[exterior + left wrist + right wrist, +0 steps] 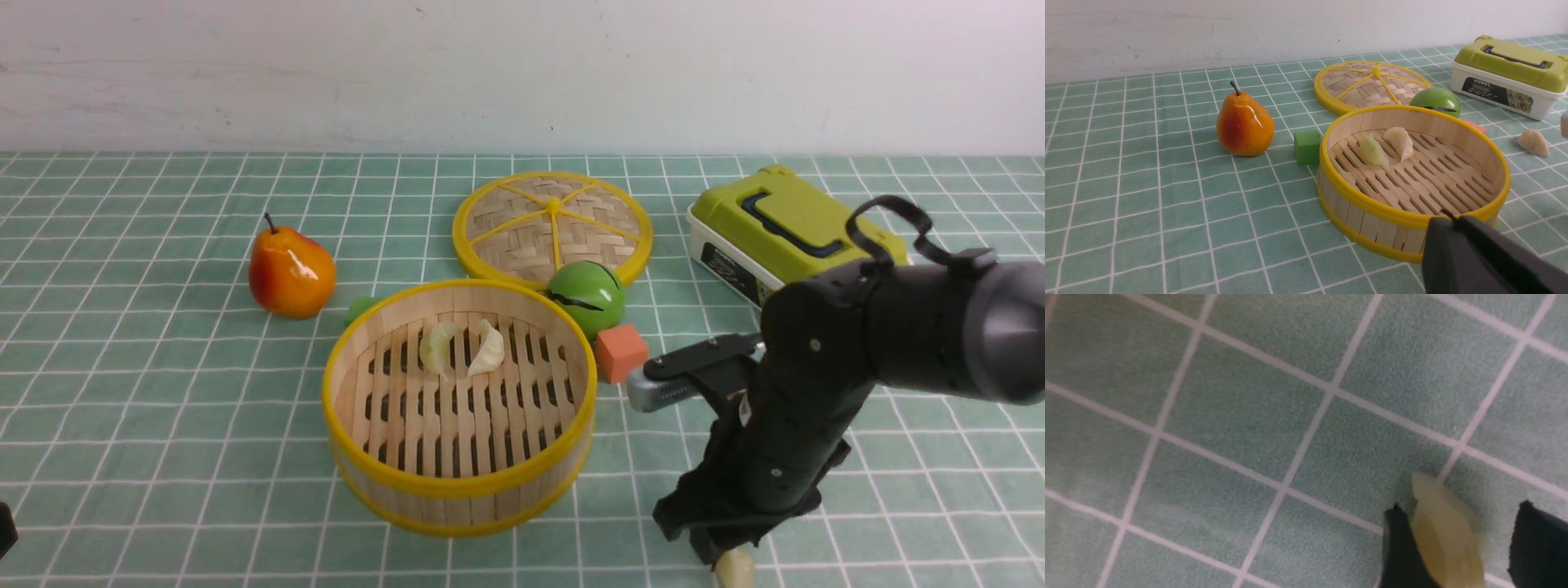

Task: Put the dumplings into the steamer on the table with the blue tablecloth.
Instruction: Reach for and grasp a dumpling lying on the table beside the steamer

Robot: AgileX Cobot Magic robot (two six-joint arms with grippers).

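Two dumplings point(441, 347) are seen lying side by side on the slatted floor of the steamer point(457, 488), toward its far wall. A third dumpling point(1443, 535) is found on the blue tablecloth point(163, 408) near the front edge. It lies to the right of the steamer and apart from it, between the fingers of the right gripper point(1461, 508). The jaws are held apart: one finger point(1398, 547) appears to be touched by this dumpling, while a clear gap is left to the other, so nothing is clamped. A fourth dumpling point(1533, 143) is shown in the left wrist view on the cloth off the steamer's right side, near the green-lidded box point(1511, 61). The left gripper point(1453, 228) is seen as one dark mass, closed on nothing. Behind the steamer a woven lid point(553, 220), a green round toy point(586, 296), an orange cube point(620, 351) and a green cube point(359, 309) are placed. A pear point(290, 273) is set farther left.
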